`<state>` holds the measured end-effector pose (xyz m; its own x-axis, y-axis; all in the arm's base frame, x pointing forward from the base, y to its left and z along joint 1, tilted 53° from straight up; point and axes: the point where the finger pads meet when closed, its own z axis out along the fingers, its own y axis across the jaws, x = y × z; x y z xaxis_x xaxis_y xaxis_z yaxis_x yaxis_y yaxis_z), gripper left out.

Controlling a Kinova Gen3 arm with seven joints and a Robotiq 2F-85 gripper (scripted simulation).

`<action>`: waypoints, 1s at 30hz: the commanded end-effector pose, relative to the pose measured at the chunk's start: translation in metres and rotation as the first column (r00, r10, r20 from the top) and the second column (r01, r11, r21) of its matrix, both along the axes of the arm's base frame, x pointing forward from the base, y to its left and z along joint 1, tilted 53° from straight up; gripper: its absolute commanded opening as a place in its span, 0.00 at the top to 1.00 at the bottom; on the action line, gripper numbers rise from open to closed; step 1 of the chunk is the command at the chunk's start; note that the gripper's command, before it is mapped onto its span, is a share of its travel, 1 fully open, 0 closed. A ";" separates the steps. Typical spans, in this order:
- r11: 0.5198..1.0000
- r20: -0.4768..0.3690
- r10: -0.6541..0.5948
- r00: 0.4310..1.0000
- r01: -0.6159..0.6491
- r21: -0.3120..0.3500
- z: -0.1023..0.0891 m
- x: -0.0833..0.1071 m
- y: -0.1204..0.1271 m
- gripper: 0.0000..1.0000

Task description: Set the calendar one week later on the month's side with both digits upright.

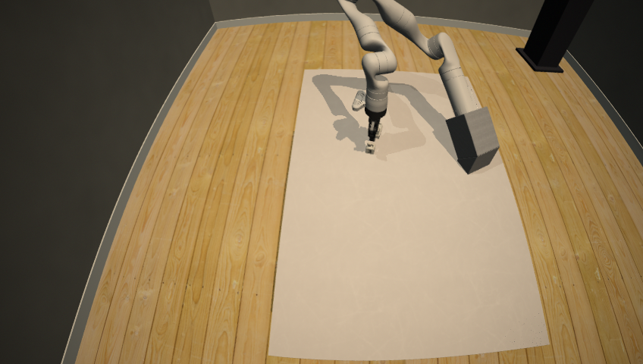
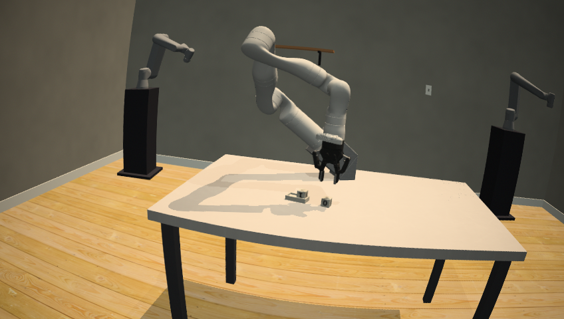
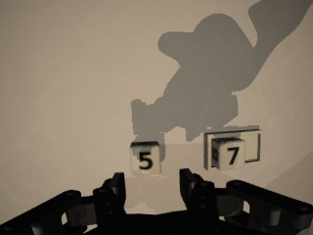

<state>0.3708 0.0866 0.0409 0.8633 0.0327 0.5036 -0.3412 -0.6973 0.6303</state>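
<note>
From the top: gripper point(image 1: 372, 135) hanging over the far part of the table point(image 1: 406, 270), a loose cube point(image 1: 369, 146) just below its fingertips on the bare surface. Tray mostly hidden under the wrist here; cannot make out its cube.

From the exterior: clear air between fingers and table. Jaws part-open, holding nothing. Tray point(image 2: 296, 197) lying flat, one cube point(image 2: 302, 193) standing in its right end, the left bay unfilled. Loose cube resting just beside the tray to the right, a rounded digit, seemingly a 0, on its near face.

From the wrist: loose cube showing a 5 on top, sitting just ahead of the left finger point(image 3: 112, 191); tray cube showing a 7, off to the right.

Judging by looks: small, rigid, light blocks with smooth flat faces, likely to slip or twist if pinched at an edge. Best taken squarely on two opposite side faces, fingers low and centred, gentle squeeze. Tray shallow and probably light too, so easily nudged when setting a cube in.
</note>
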 end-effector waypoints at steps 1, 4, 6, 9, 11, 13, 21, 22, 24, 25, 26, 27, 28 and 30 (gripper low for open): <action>1.000 0.011 0.012 1.000 -0.012 0.014 0.007 0.001 0.011 0.52; 1.000 0.011 0.012 1.000 -0.012 0.014 0.009 -0.001 0.014 0.52; 1.000 0.011 0.012 1.000 -0.012 0.014 0.010 -0.001 0.015 0.52; 1.000 0.011 0.012 1.000 -0.012 0.014 0.010 -0.001 0.015 0.00; 1.000 0.011 0.012 1.000 -0.012 0.014 0.010 -0.001 0.015 0.00; 1.000 0.011 0.012 1.000 -0.012 0.014 0.010 -0.001 0.015 0.00; 1.000 0.011 0.012 1.000 -0.012 0.014 0.010 -0.001 0.015 0.00; 1.000 0.011 0.012 1.000 -0.012 0.014 0.010 -0.001 0.015 0.00; 1.000 0.011 0.012 1.000 -0.012 0.014 0.010 -0.001 0.015 0.00; 1.000 0.011 0.012 1.000 -0.012 0.014 0.010 -0.001 0.015 0.00; 1.000 0.011 0.012 1.000 -0.012 0.014 0.010 -0.001 0.015 0.00; 1.000 0.011 0.012 1.000 -0.012 0.014 0.010 -0.001 0.015 0.00; 1.000 0.011 0.012 1.000 -0.012 0.014 0.010 -0.001 0.015 0.00; 1.000 0.012 0.012 1.000 -0.012 0.014 0.010 -0.001 0.015 0.00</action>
<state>0.3695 0.1011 0.0509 0.8574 0.0354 0.5135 -0.3406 -0.7089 0.6176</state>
